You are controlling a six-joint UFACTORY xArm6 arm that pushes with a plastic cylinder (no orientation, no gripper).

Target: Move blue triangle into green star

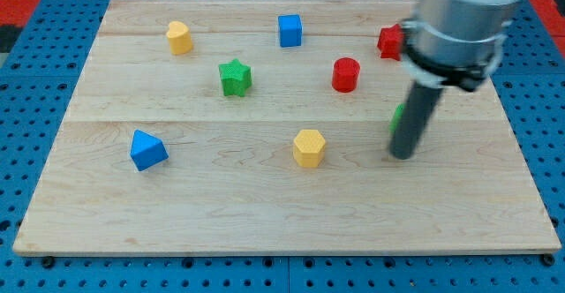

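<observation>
The blue triangle (146,149) lies on the wooden board at the view's left, lower middle. The green star (235,77) stands up and to the right of it, well apart. My tip (403,154) rests on the board at the view's right, far from both blocks. The rod comes down from the arm's grey body (463,15) at the view's top right.
A yellow hexagon (309,146) lies left of my tip. A green block (399,115) is mostly hidden behind the rod. A red cylinder (346,74), a red block (390,41), a blue cube (290,30) and a yellow block (179,37) stand toward the view's top.
</observation>
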